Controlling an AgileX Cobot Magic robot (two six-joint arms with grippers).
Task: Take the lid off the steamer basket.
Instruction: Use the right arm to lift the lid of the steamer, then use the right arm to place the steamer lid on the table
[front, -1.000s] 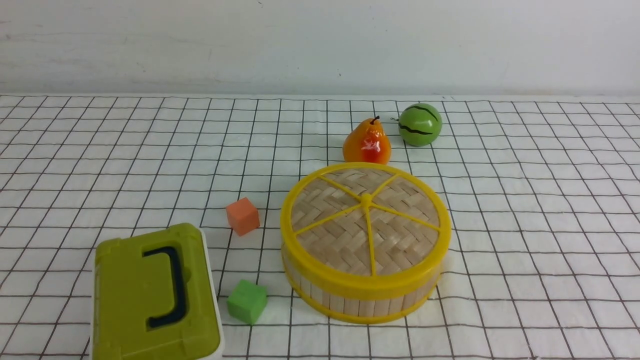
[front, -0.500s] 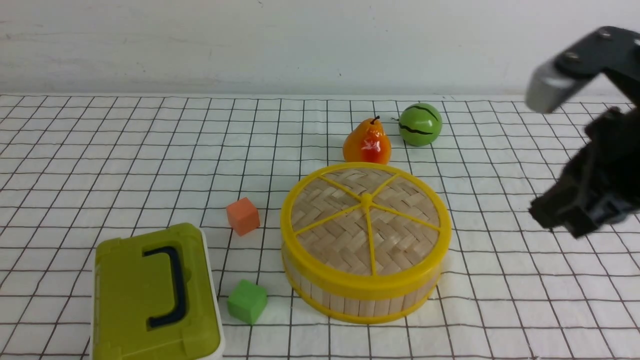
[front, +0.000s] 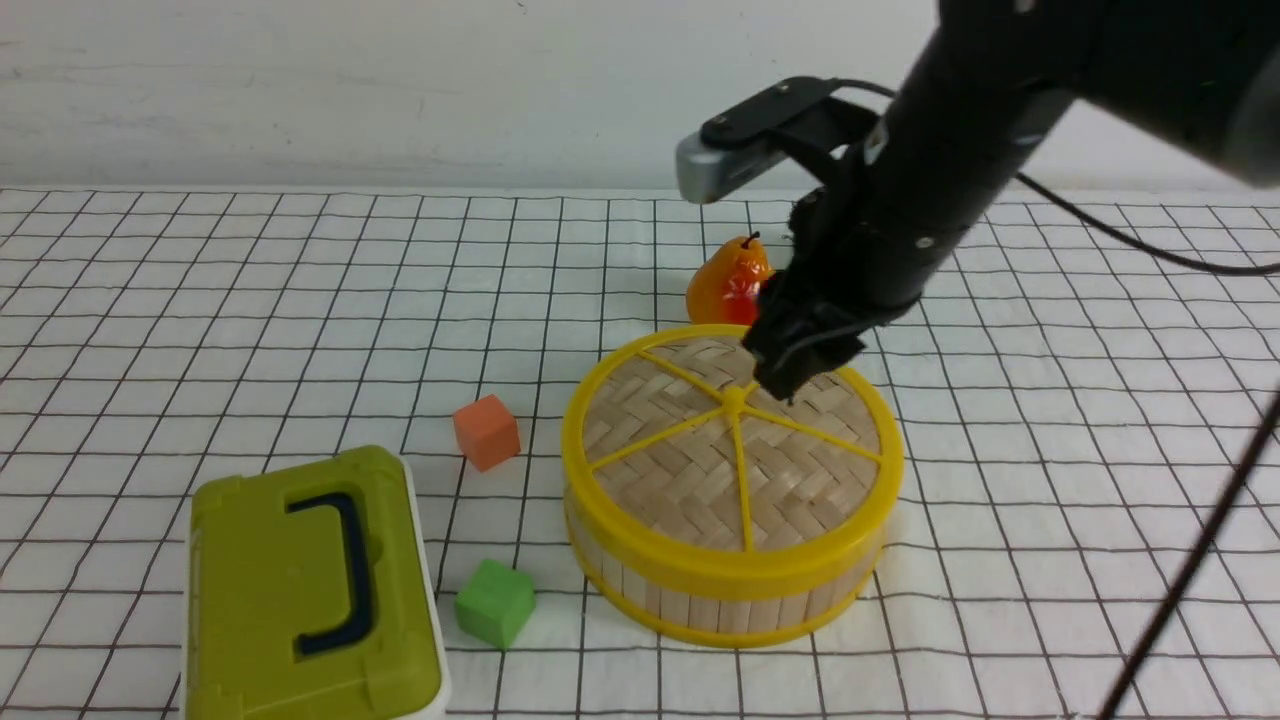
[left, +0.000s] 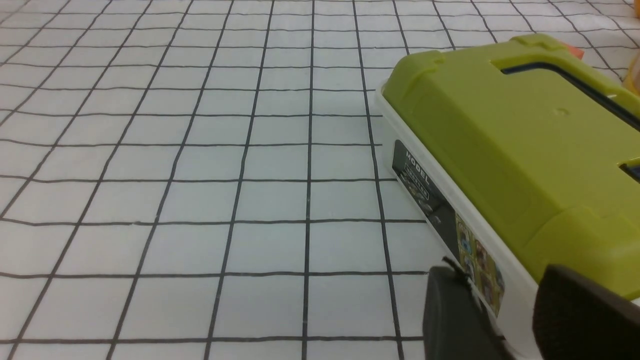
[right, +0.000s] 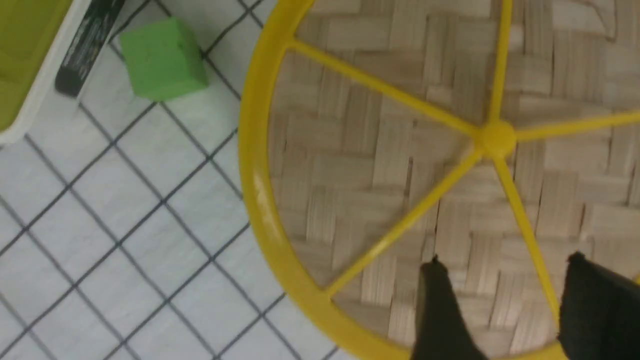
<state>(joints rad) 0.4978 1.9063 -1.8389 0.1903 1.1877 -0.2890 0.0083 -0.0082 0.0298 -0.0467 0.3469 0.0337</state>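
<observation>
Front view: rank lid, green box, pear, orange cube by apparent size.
1. lid
2. green box (nearer camera, cropped by frame)
3. pear (partly behind right arm)
4. orange cube

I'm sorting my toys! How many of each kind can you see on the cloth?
Cubes: 2, orange foam cube, green foam cube
Glossy orange toy pear: 1
Round bamboo steamer basket, lid on: 1
Olive-green rectangular box: 1
Total: 5
</observation>
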